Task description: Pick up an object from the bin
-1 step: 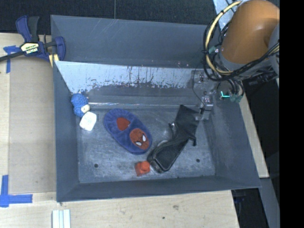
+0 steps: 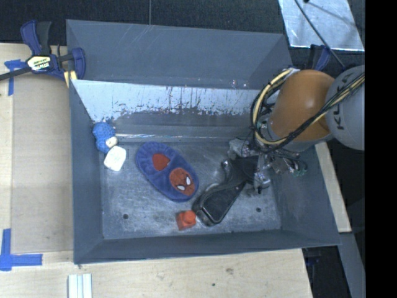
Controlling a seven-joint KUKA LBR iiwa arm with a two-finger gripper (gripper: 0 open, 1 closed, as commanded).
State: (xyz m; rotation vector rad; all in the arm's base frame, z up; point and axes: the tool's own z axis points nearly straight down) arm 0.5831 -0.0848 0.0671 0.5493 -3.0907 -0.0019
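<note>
Grey bin (image 2: 87,185), claw (image 2: 250,177) over long black shoe (image 2: 218,202)

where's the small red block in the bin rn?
The small red block lies near the bin's front wall, centre of the camera view, just below the blue slipper and right beside the lower end of the black shoe-like object.

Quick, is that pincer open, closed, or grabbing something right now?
Pincer: cannot be told; it sits low at the right of the bin, by the upper end of a long black thing.
</note>
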